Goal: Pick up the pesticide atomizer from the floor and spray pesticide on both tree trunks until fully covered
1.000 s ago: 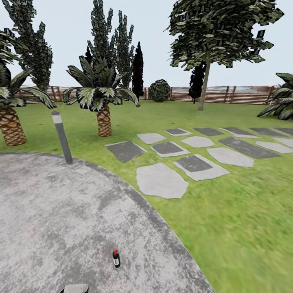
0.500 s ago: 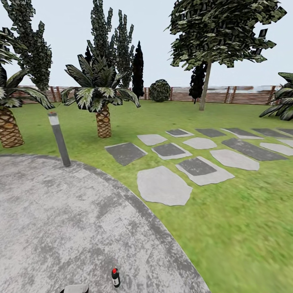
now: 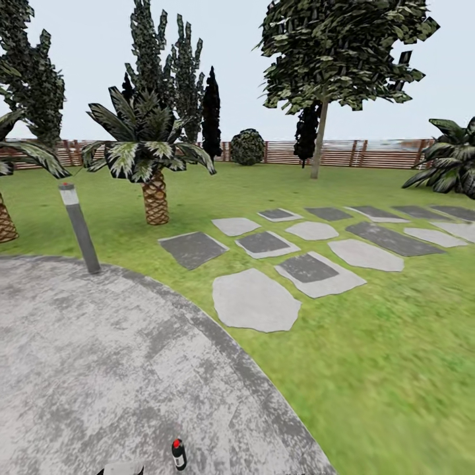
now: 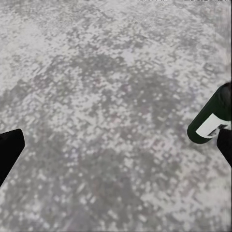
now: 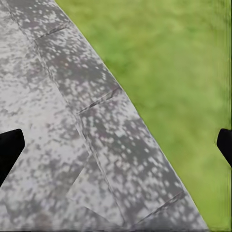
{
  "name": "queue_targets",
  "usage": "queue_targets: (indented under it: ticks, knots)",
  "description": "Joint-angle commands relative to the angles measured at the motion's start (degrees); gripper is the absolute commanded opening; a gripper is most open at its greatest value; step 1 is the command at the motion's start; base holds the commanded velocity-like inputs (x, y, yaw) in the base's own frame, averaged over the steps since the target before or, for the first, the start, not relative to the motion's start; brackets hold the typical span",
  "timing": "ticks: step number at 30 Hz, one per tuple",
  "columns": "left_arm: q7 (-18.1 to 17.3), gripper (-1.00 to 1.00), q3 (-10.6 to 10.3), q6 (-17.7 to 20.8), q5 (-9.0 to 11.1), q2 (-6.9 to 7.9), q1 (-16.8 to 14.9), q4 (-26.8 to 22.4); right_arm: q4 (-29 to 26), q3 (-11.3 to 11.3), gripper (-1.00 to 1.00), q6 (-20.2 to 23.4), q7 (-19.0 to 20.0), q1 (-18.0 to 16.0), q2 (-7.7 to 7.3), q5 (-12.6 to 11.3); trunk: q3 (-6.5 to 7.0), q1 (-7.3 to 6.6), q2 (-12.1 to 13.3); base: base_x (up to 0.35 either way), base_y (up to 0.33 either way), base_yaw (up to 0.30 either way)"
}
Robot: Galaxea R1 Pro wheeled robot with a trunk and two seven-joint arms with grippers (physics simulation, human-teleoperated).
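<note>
The pesticide atomizer (image 3: 178, 454), a slim black bottle with a red top, stands upright on the grey paved circle (image 3: 99, 369) near the bottom edge of the head view. The left wrist view catches its dark body and white label (image 4: 211, 121) close beside one black fingertip (image 4: 226, 145). My left gripper (image 4: 118, 150) is open above the paving, with the bottle outside its jaws. My right gripper (image 5: 116, 147) is open over the paving's border and the grass. One tree (image 3: 343, 46) with a straight tree trunk (image 3: 318, 142) stands far off by the garden fence (image 3: 369, 153).
A grey bollard lamp (image 3: 79, 227) stands at the paving's far edge. Behind it is a palm (image 3: 156, 198), and another palm (image 3: 5, 221) is at the left. Stepping slabs (image 3: 254, 300) cross the lawn toward the right. Dark cypresses (image 3: 211, 112) and a round bush (image 3: 247, 146) line the fence.
The whole head view has shifted, so the camera moved. The atomizer now sits lower in the picture and slightly further left, closer to me.
</note>
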Motion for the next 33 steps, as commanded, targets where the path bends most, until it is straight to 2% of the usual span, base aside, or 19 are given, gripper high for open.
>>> queue_targets:
  ticks: [1, 9, 23, 33]
  knots:
    - [0.06, 1.0, 0.08, -0.18, -0.03, -0.01, -0.01, 0.02, 0.05, -0.02, 1.0, -0.18, -0.02, -0.04, 0.01, 0.03, -0.05, -0.01, -0.02, 0.0, 0.0, -0.262]
    - [0.06, 1.0, 0.08, -0.18, 0.0, 0.0, -0.01, 0.02, 0.06, -0.02, 1.0, -0.18, -0.02, -0.04, 0.01, 0.03, -0.05, -0.01, -0.02, 0.036, -0.019, -0.122]
    - [0.06, 1.0, 0.08, -0.18, -0.05, 0.0, -0.01, 0.02, 0.06, -0.02, 1.0, -0.2, -0.02, -0.04, 0.01, 0.03, -0.05, -0.01, -0.02, 0.209, -0.147, -0.003]
    - [0.06, 1.0, 0.08, -0.18, -0.03, 0.03, -0.01, 0.02, 0.05, -0.02, 1.0, -0.18, -0.02, -0.04, 0.01, 0.03, -0.05, -0.01, -0.02, 0.022, -0.015, 0.0]
